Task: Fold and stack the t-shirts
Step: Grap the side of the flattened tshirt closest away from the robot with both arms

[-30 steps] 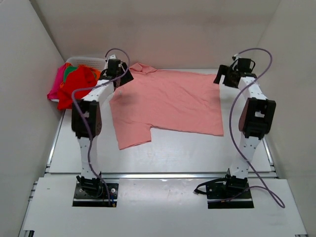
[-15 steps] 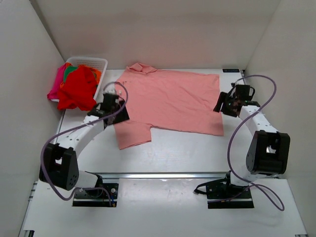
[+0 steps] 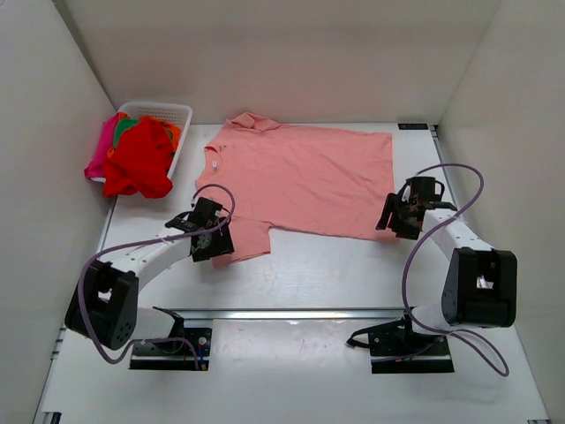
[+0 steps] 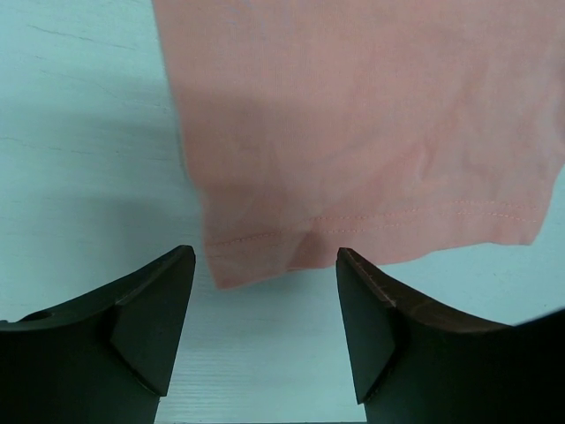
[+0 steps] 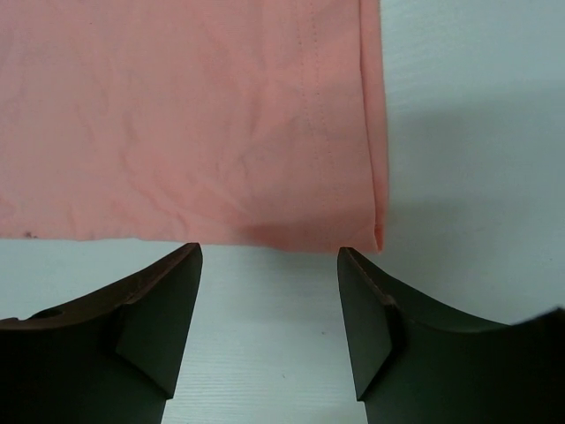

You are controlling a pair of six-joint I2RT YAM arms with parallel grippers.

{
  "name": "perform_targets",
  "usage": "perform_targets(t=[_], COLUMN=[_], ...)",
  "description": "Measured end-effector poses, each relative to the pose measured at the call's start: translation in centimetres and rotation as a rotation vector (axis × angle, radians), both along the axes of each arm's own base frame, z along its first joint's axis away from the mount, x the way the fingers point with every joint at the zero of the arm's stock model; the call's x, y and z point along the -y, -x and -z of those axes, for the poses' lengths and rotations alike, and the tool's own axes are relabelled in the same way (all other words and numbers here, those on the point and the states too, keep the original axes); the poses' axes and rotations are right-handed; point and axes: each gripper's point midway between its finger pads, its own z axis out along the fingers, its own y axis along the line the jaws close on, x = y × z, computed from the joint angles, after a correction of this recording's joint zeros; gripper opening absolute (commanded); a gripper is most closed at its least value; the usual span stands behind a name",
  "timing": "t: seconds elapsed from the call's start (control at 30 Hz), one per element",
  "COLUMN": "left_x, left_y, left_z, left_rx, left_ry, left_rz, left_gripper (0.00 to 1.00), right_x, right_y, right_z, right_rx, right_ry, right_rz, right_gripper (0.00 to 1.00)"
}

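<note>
White worktop (image 3: 335,265) boxed in by plain white walls (image 3: 265,53); the salmon-pink t-shirt (image 3: 300,181) lies spread flat across the centre, and the red t-shirt (image 3: 139,163) is heaped over the white basket (image 3: 168,109) in the upper left of the frame. Low on the surface, the left gripper (image 3: 214,244) is at the pink shirt's lower-left sleeve corner and the right gripper (image 3: 395,219) at its lower-right hem corner. Both have jaws spread wide with nothing between them, cloth edge just ahead of the fingertips.

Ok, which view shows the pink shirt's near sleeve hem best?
Left wrist: the sleeve hem sits large, stitching visible, just ahead of the open left pincer. Top external shows the sleeve small, its corner partly covered by that pincer. Right wrist shows only the shirt at its other near corner.
</note>
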Motion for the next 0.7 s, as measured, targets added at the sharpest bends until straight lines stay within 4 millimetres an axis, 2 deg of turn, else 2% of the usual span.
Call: perform_targets(t=[0.17, 0.2, 0.27, 0.33, 0.37, 0.4, 0.5, 0.63, 0.67, 0.7], left_x=[0.8, 1.0, 1.2, 1.4, 1.5, 1.6, 1.8, 1.8, 1.8, 1.7], left_y=[0.8, 1.0, 1.0, 1.1, 1.1, 1.1, 1.1, 1.3, 1.4, 1.6], left_z=[1.3, 1.7, 1.9, 1.9, 2.0, 2.1, 2.1, 1.9, 1.7, 1.5], left_rx=[-0.041, -0.058, -0.060, -0.061, -0.061, -0.063, -0.066, -0.063, -0.058, -0.054], left_ry=[-0.009, -0.016, -0.019, -0.014, -0.010, -0.008, 0.000, 0.004, 0.009, 0.012], left_rz=[0.028, 0.038, 0.045, 0.047, 0.049, 0.050, 0.062, 0.067, 0.067, 0.067], left_gripper=[0.73, 0.69, 0.55, 0.25, 0.16, 0.02, 0.00, 0.00, 0.00, 0.00], right_x=[0.8, 1.0, 1.3, 1.6, 1.6, 1.7, 1.6, 1.3, 1.2, 1.1], right_y=[0.2, 0.2, 0.2, 0.2, 0.2, 0.1, 0.2, 0.6, 0.7, 0.6], right_z=[0.3, 0.3, 0.4, 0.6, 0.7, 0.9, 1.7, 3.0, 3.2, 3.2], right_rx=[-0.006, -0.009, -0.011, -0.018, -0.020, -0.021, -0.041, -0.087, -0.096, -0.094], right_ry=[0.001, 0.002, 0.010, 0.019, 0.017, 0.012, -0.006, -0.021, -0.024, -0.028], right_rz=[0.041, 0.050, 0.063, 0.077, 0.082, 0.088, 0.098, 0.091, 0.091, 0.090], right_gripper=[0.62, 0.62, 0.63, 0.62, 0.61, 0.60, 0.58, 0.31, 0.12, 0.00])
